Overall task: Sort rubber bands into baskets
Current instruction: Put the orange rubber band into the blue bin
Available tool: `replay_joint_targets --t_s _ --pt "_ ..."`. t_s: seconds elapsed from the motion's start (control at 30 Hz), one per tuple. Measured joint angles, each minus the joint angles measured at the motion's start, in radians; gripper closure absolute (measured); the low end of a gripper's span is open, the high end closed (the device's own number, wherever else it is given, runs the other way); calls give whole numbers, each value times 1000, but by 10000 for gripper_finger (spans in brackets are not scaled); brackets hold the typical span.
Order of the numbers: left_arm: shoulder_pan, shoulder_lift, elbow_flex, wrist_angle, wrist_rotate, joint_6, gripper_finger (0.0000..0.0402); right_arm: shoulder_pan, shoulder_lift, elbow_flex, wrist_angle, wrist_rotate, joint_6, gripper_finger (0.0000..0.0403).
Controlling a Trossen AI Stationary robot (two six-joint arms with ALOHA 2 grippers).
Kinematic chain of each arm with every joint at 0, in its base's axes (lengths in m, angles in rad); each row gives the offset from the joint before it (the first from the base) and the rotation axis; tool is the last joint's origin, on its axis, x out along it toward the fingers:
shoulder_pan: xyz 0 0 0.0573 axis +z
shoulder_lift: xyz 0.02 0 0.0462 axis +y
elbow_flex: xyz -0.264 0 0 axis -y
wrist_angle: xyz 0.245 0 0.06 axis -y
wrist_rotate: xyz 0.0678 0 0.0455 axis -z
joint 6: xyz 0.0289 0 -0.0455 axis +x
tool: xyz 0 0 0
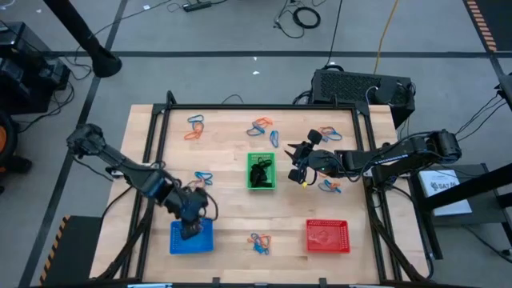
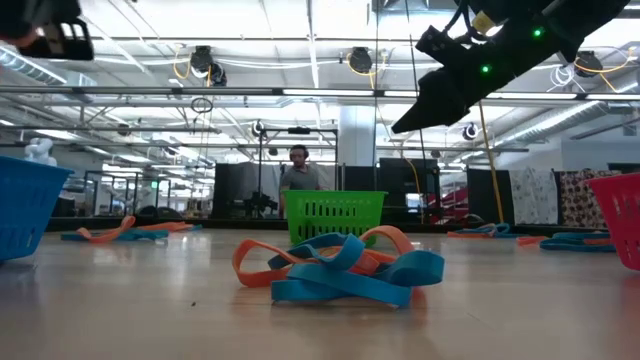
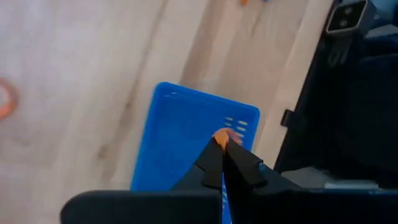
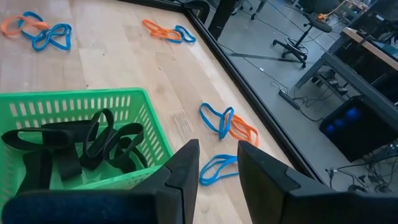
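Observation:
My left gripper hangs over the blue basket at the near left, fingers shut; in the left wrist view a small orange bit of rubber band shows at its tips. My right gripper hovers open just right of the green basket, nothing between its fingers. That basket holds several black rubber bands. The red basket stands at the near right. Loose blue and orange rubber bands lie in small heaps on the table. My left gripper pinches a rubber band at the very ends of its two fingers; only a small orange bit shows there. The fingers slant down from above, over the blue basket. A thin blue strip shows in the slit between the fingers; whether it is band or basket I cannot tell.
More band heaps lie by the far edge, beside the right gripper, and left of the green basket. A black frame borders the table. A person stands far behind.

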Motion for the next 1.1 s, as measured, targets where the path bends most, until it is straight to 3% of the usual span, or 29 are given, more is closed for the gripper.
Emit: replay_joint_targets --t_s 0.23,0.4,0.87,1.0,1.1 --pt "-52 101 0 31 6 -39 398 0 0 0 0 0 -2 300" --pt "-51 146 0 32 4 -39 368 0 0 0 -1 0 -2 300" --pt "-37 158 0 3 2 -33 313 0 0 0 -1 0 -3 300" --pt "-8 149 -1 18 -2 72 311 0 0 0 -1 0 -3 300" --pt "21 148 -1 115 -205 314 311 0 0 0 -2 0 -2 300"
